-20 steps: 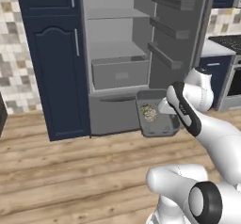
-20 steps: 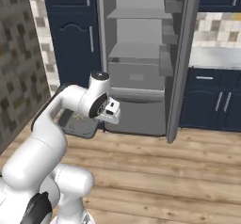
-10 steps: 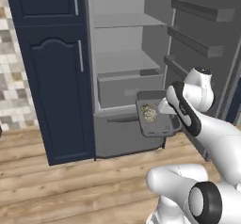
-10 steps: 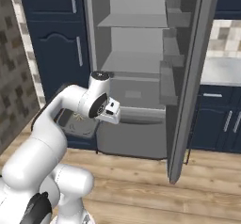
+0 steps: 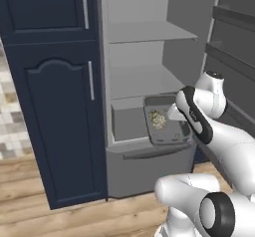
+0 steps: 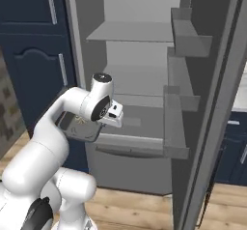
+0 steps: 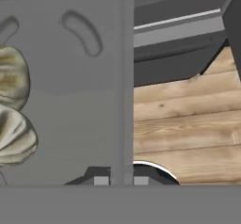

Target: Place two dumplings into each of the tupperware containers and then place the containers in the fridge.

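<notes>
Hand view: jaws clamped flat on the rim of the tupperware container point(image 7: 123, 77), rim running straight up between the fingertips; two dumplings point(image 7: 14, 105) lying side by side on the tray floor, wood flooring beyond the rim.
Left base view: container point(image 5: 167, 124) held level by the gripper point(image 5: 175, 114), out in front of the open fridge point(image 5: 144, 61), about level with the lower drawer; dumplings point(image 5: 157, 120) seen as one pale heap inside.
Right base view: same tray point(image 6: 79, 127) tucked behind the forearm, gripper point(image 6: 113, 118) pointing down at the rim.
Step in hand: by the look of it, carrying a filled container to the fridge; not yet resting on any shelf.
Next move: probably reach forward to a bare shelf or ledge, keeping the tray flat so nothing rolls, set it down, then let go.
Fingers: pressed nearly together, pinching only the thin rim.
Risk: edge grip, so likely prone to tipping.
</notes>
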